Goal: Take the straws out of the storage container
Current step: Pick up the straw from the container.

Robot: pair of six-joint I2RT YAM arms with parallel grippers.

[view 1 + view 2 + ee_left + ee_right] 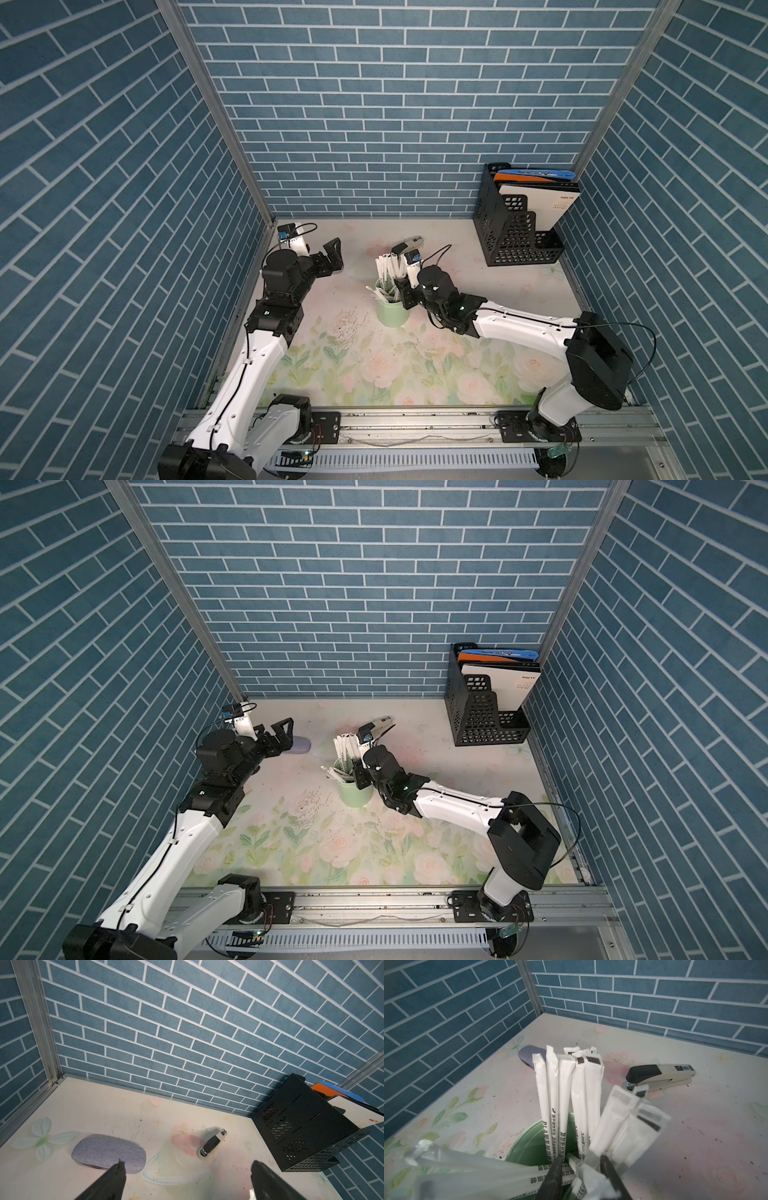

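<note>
Bench (457,365): one, flower-printed
Storage container (390,316): one, stood upright mid-bench
Straws (566,1088): kept in the container; roughly a dozen counted, the rest too blurred; one cluster upright, others fanned over the rim
Right pincer (581,1159): two fingers set either side of a tilted bunch; whether it is clamped cannot be told
Left pincer (191,1184): fingers spread wide apart above the bench
Stapler (660,1075), grey case (108,1151): one each, laid beyond the container
File holder (515,237): one, far right corner
</note>
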